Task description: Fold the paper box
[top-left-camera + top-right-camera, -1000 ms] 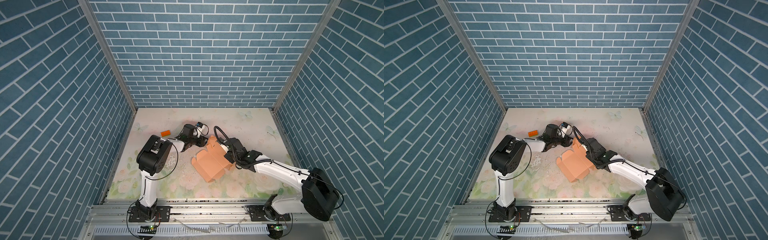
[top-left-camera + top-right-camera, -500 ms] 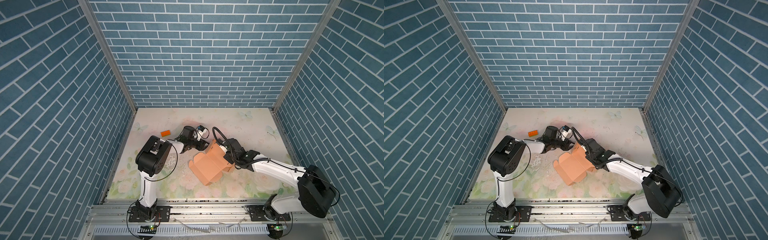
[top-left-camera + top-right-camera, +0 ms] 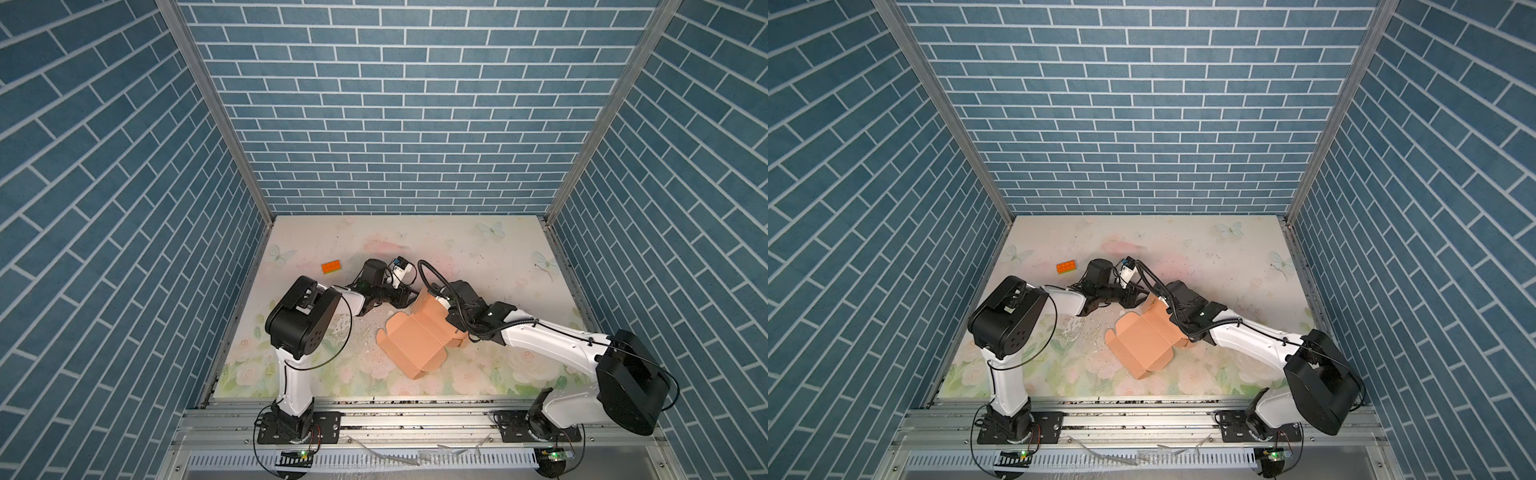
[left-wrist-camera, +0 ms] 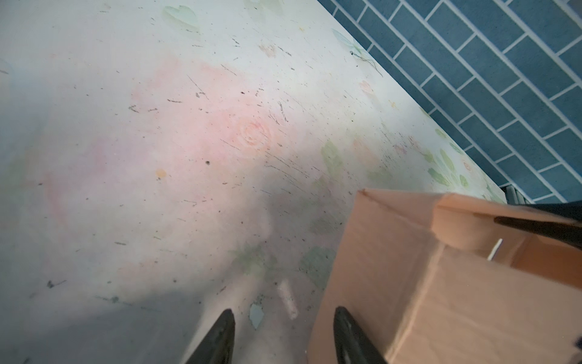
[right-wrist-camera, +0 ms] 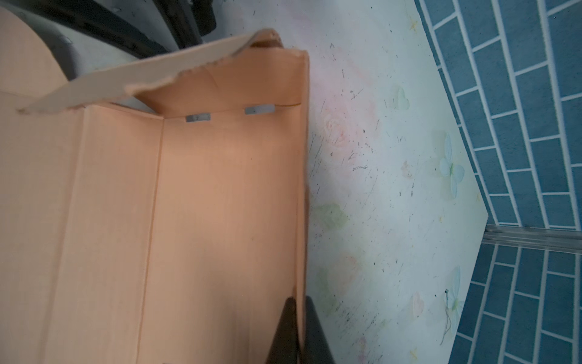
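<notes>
**Right pincer grips a wall, left pincer stands open at the end flap**

The paper box [image 3: 417,340] lies half formed near the middle of the table [image 3: 478,249], open side up, with its lid panel spread flat toward the front. The right pincer [image 5: 297,304] is clamped together on the thin long side wall, one finger inside and one outside. From that grip the tray's long axis runs toward the raised end wall. Just beyond that wall, the left pincer [image 4: 283,315] stands apart with nothing between its fingers. Whether one of its fingers touches the cardboard cannot be told. The left arm is nearer that end, so the next fold likely falls to it: pressing the end flap inward while the right grip steadies the box.
</notes>
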Robot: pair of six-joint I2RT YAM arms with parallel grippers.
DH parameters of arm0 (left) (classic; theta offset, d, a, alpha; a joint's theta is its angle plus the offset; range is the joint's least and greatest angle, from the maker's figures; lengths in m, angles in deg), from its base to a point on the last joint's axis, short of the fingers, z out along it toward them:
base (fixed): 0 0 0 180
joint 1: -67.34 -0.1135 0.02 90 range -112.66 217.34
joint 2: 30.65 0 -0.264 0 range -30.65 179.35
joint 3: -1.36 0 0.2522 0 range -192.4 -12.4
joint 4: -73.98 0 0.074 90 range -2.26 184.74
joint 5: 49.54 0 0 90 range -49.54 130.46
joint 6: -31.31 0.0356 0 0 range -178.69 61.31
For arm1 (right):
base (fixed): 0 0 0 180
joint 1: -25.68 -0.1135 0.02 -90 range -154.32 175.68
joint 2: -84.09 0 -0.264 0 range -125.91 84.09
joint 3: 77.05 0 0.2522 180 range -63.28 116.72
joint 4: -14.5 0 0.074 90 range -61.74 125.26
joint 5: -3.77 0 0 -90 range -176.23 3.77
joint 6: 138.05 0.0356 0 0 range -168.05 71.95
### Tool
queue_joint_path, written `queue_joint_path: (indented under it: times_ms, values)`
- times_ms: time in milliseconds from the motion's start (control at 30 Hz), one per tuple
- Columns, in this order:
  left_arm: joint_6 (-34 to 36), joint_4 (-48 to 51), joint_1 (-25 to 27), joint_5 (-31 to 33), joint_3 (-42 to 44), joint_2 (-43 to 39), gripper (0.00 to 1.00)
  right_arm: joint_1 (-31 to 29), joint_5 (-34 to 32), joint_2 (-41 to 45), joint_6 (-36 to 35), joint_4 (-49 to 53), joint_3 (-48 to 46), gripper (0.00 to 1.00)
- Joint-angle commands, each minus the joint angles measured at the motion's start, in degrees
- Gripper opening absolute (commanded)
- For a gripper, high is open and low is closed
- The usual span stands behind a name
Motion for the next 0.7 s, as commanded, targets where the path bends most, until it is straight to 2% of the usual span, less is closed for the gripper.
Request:
queue_joint_path:
  times_ms: [0, 333, 667]
  values:
    - [-0.66, -3.2, 0.29, -0.37, 2.04, -1.89, 0.52, -1.3, -2.28, -0.05, -3.16, 1.28, 1.99, 0.07]
    - [-0.8, -7.6, 0.25, 2.58, 6.49, -3.85, 0.52, -3.69, -7.14, 1.06, -7.73, -0.79, 1.87, 0.07]
    - [-2.8, -16.16, 0.23, 4.72, 11.47, -4.67, 0.52, -6.53, -10.37, 3.01, -13.87, -5.67, -0.02, 0.07]
